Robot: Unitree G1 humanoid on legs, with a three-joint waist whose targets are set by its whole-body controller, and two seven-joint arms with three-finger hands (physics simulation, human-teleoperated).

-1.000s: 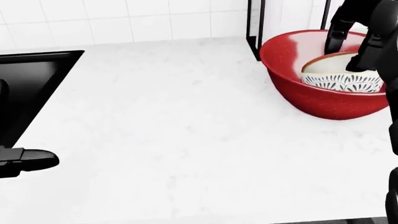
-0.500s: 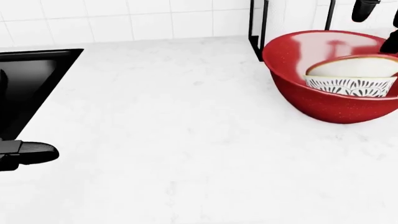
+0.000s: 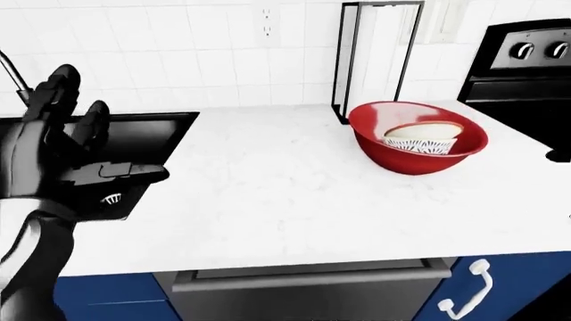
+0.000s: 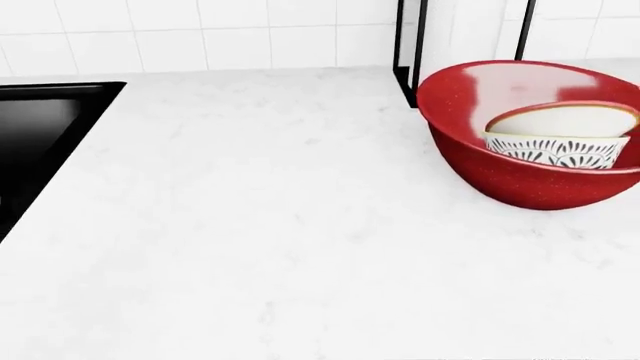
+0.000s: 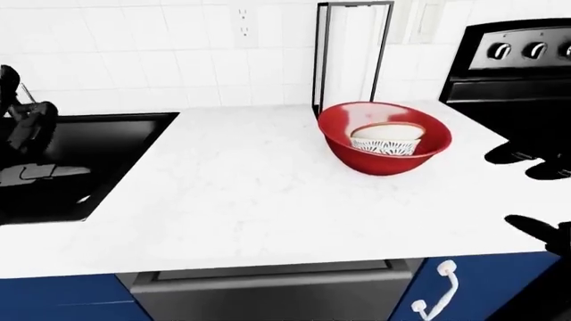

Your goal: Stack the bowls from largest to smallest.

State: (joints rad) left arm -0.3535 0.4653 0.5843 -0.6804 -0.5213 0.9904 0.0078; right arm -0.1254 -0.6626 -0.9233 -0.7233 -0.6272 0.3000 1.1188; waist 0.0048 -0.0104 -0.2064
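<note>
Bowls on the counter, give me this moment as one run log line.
red bowl: on counter | patterned bowl: nested in it | cream bowl: tilted on top | left hand: open, by sink | right hand: free

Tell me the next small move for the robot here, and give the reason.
Probably just keep both hands back and check the stack. The patterned bowl already sits inside the red bowl, with a cream bowl tilted in it. The left robot hand is open by the sink, holding nothing; the right robot hand is low at the right-eye view's right edge, its fingers unclear.
</note>
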